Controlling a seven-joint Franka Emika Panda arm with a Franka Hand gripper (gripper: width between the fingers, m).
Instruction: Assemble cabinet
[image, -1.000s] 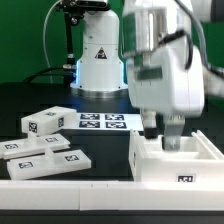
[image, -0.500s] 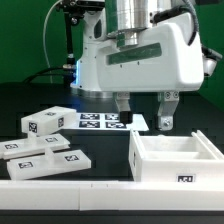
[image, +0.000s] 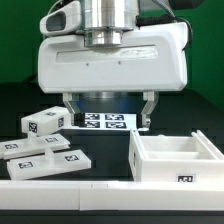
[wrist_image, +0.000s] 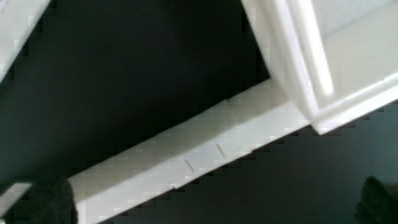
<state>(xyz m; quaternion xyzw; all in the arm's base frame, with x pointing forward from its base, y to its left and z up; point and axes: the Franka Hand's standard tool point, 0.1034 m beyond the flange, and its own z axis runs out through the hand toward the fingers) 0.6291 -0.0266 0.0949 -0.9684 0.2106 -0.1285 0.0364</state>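
Note:
The cabinet body (image: 176, 158), an open white box with a small tag on its front, stands at the exterior view's right. My gripper (image: 109, 112) hangs above the table, to the left of the box and clear of it. It is open, its two dark fingertips (image: 148, 112) wide apart with nothing between them. Loose white tagged panels (image: 46, 121) lie at the exterior view's left. In the wrist view my gripper (wrist_image: 214, 208) looks down on dark table, a long white bar (wrist_image: 196, 150) and a white panel edge (wrist_image: 329, 60).
The marker board (image: 103, 122) lies flat behind the gripper. More flat tagged panels (image: 42, 152) lie in front of the left panel. A long white bar (image: 60, 170) runs along the front edge, up to the box.
The gripper has lifted out of the cabinet box, moved toward the exterior view's left and nearer the camera, and its jaws have widened fully. The box stays where it was.

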